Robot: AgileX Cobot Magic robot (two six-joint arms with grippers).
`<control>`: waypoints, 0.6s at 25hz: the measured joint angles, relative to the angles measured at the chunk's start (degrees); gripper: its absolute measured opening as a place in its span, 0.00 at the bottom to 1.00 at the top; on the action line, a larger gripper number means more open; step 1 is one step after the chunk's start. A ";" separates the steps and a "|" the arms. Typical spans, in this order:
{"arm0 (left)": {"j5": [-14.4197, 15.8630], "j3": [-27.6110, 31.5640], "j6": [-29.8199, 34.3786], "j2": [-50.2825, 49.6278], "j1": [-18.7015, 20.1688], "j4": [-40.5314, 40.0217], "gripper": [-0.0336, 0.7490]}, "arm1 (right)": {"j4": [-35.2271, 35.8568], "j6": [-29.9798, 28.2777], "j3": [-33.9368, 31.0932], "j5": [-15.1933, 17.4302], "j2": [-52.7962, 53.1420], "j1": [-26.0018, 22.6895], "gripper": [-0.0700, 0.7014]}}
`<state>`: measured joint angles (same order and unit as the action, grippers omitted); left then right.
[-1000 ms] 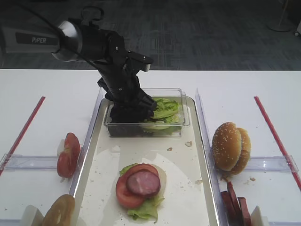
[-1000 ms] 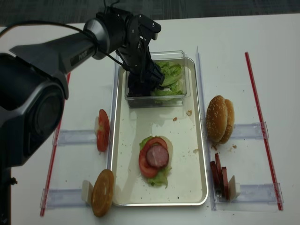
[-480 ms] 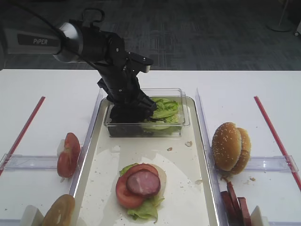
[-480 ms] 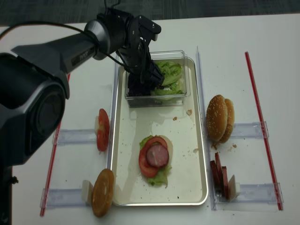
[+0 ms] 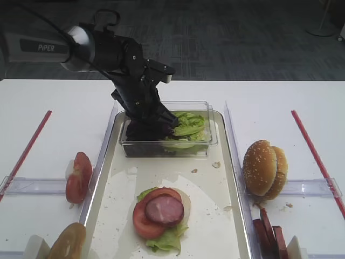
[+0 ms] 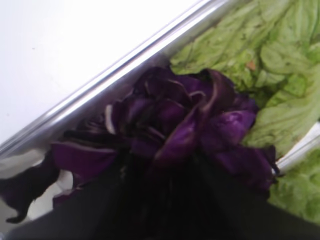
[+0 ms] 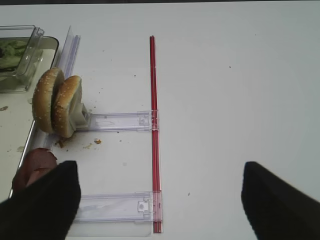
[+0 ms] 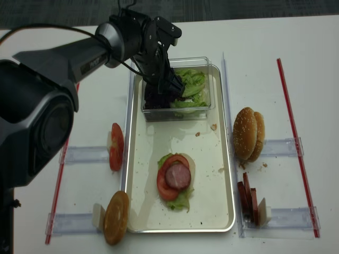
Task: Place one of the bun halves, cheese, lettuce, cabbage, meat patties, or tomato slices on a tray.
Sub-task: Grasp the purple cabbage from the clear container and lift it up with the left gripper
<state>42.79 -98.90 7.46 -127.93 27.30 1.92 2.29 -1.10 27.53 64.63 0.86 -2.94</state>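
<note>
At the near edge of the white tabletop (image 5: 48, 97) a bun half (image 5: 68, 241) stands on edge at the left, and meat patties (image 5: 269, 229) stand in a row at the right. On the tray (image 5: 226, 178), toward its near end, a stack lies flat: a pale bun half at the bottom, lettuce on it, then a tomato slice (image 5: 143, 220), one meat round (image 5: 164, 210) on top. Further back, more tomato slices (image 5: 78, 177) stand left of the tray and two bun halves (image 5: 264, 169) stand upright to its right. At the far end of the tray sits a clear plastic box (image 5: 202, 144) holding green leaves and the cabbage (image 6: 175, 125). The left hand (image 5: 152, 127) reaches down into the box's left side, closing on the purple strips. The right hand (image 7: 160, 200) hangs above the tabletop right of the tray, fingers spread wide, grasping nothing.
</note>
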 joint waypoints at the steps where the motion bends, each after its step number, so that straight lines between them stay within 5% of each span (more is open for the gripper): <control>1: 0.00 0.00 0.00 0.00 0.00 0.00 0.32 | 0.00 0.00 0.00 0.00 0.00 0.00 0.95; 15: -0.40 -0.13 0.00 0.00 0.00 -0.09 0.07 | 0.00 0.00 0.00 0.00 0.00 0.00 0.95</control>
<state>42.39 -99.04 7.46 -127.93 27.30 1.83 2.29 -1.10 27.53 64.63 0.86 -2.94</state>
